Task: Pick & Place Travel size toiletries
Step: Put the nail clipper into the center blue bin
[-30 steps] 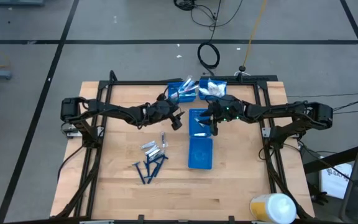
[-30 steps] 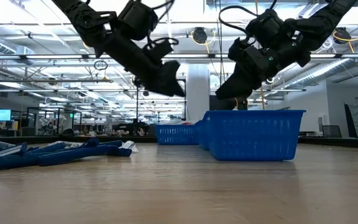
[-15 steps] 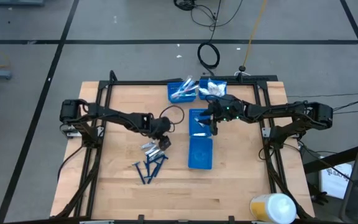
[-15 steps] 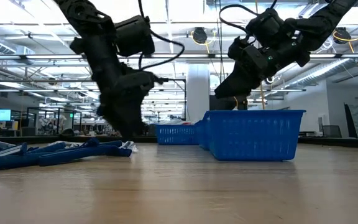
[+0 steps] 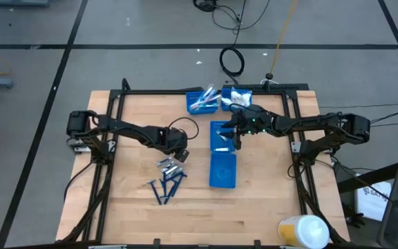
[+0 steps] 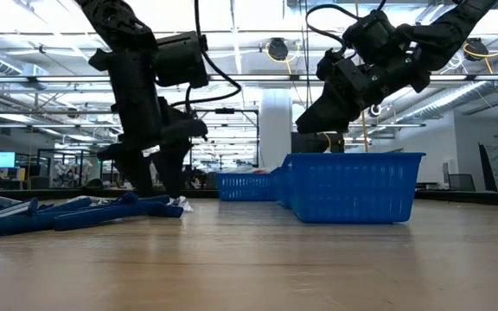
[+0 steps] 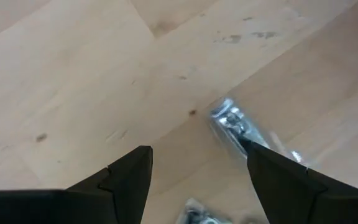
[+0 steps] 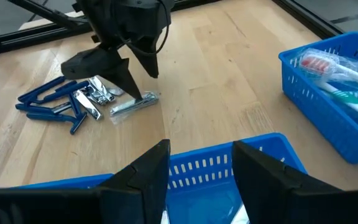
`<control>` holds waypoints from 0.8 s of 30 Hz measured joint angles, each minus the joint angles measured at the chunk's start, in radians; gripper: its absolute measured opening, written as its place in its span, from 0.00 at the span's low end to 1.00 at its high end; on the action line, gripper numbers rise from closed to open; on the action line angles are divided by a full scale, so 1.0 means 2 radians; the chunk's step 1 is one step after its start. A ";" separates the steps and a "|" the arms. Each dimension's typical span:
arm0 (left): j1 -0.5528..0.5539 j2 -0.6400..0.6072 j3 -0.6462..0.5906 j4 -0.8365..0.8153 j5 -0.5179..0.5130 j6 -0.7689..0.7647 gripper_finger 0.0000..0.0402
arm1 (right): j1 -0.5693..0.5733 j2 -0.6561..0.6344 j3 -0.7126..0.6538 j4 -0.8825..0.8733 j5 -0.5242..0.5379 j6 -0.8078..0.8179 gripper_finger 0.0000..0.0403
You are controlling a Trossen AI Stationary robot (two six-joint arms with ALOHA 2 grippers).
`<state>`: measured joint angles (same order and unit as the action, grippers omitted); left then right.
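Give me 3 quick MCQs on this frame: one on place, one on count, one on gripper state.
1. Where is the left gripper?
A. Over the long bin
B. Low over the silvery tubes
C. Off the table

2. How many blue bins are on the table?
A. One
B. Three
C. Five

3. The left gripper's fingers are:
A. Open, nothing between them
B. Shut on a razor
C. Shut on a toothbrush

Key: 1 B, the high view shows it by the tubes, above the razors; 2 B, two small bins at the far edge, one long bin under the right gripper; 3 A, the left wrist view shows bare wood between them.
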<state>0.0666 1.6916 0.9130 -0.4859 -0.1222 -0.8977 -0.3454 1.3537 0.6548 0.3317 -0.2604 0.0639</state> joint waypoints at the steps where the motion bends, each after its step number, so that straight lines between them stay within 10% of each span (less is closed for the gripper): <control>1: 0.000 0.001 0.000 -0.005 -0.002 0.001 0.63 | 0.000 0.000 0.000 0.000 0.000 0.000 0.40; 14: 0.052 0.001 0.000 -0.152 -0.092 -0.029 0.63 | 0.000 0.000 0.000 0.000 0.000 0.000 0.40; 24: 0.046 0.000 0.000 -0.100 0.037 -0.026 0.63 | 0.000 0.000 0.000 0.000 0.000 0.000 0.40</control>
<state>0.1594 1.6924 0.9135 -0.6860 -0.0476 -0.9506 -0.3452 1.3537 0.6548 0.3317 -0.2604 0.0638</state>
